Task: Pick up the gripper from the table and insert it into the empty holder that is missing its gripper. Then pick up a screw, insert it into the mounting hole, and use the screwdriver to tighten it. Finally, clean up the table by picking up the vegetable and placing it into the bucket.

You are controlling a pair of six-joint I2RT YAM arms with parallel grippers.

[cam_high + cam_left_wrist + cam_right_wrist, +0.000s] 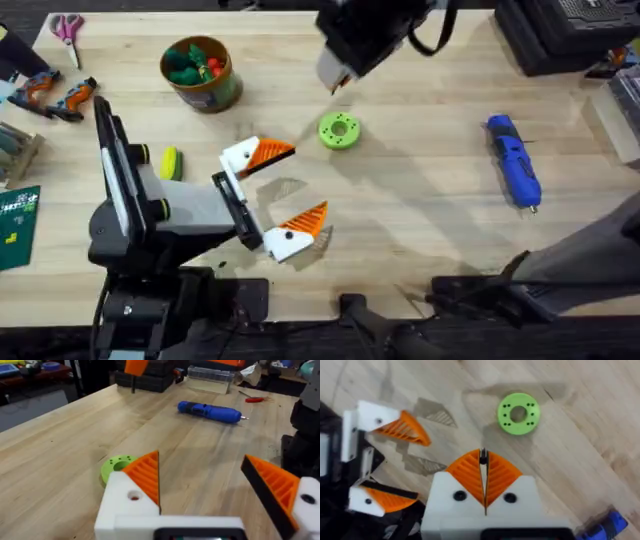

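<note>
Screwdriver (514,160): blue, lying flat on the surface (420,220) at my right side, untouched. Vegetable (170,163): yellow-green, beside my left arm, near the bucket (201,73). Green ring (339,131): between bucket and screwdriver. My left hand (283,192): low over the surface, orange pads spread wide, holding nothing. My right hand (484,477): raised above the ring, pads pressed together; something thin and dark may be pinched at the tips, though I cannot be sure.
</note>
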